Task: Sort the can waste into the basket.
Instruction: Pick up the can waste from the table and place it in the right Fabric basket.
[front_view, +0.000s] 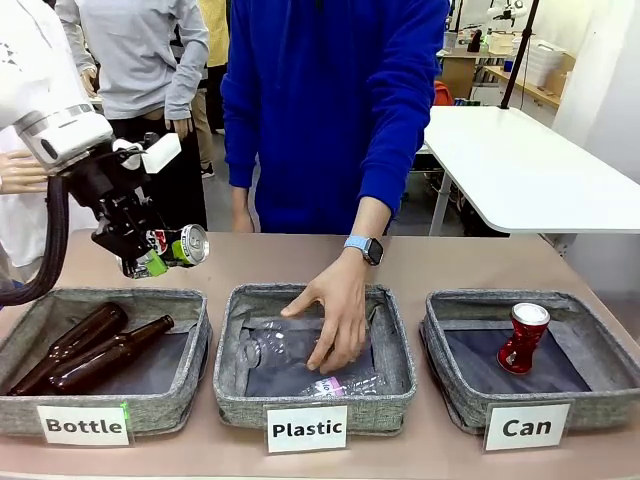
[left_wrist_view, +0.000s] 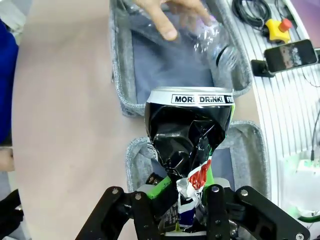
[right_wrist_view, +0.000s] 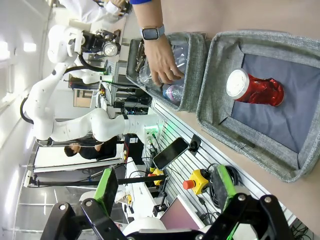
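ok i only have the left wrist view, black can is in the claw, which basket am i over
Observer: The left claw hangs above the far edge of the Bottle basket, not the Can basket.
Operator: anything in the can one yet
Observer: Yes, the red can stands inside it.
Operator: right claw in the way?
Observer: No, the right claw is open, holding nothing, looking at that basket from the robot's side.

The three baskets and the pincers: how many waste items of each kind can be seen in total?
Brown glass bottles: 2
Clear plastic bottles: 2
Crushed cans: 2, the red can and the black can
Total: 6
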